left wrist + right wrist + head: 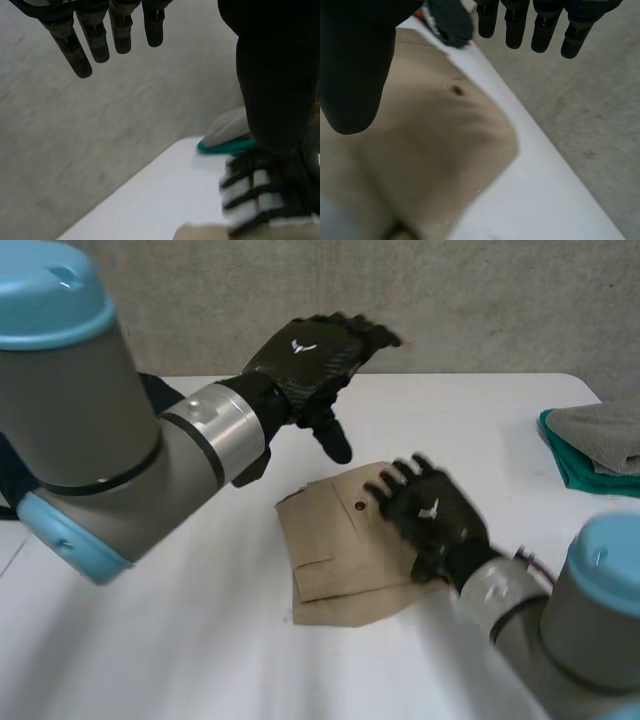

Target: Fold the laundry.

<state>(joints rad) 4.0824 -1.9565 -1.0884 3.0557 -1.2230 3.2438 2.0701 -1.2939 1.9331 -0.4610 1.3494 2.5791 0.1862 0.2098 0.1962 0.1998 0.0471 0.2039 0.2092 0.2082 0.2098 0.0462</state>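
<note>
On the white table (200,640), near its middle, lies a folded tan garment (335,550), flat, with one corner toward the far edge. Largest in the head view is the left arm (90,440), which reaches up and inward from the near left so that its wrist is lifted well above the tabletop. The right arm (580,630) comes in low from the near right corner, pointing toward the garment. At the table's right edge a grey cloth (605,435) sits on a teal cloth (575,475), well apart from the garment. The left hand (310,355) hangs in the air beyond the garment's far corner, palm down, fingers (95,37) straight and side by side, thumb pointing down at the table and holding nothing. The right hand (435,515) is over the garment's right side, fingers straight and slightly spread, thumb held apart; whether the palm presses on the fabric I cannot tell. A small dark button (360,507) shows on the garment just beside the right hand's fingertips.
</note>
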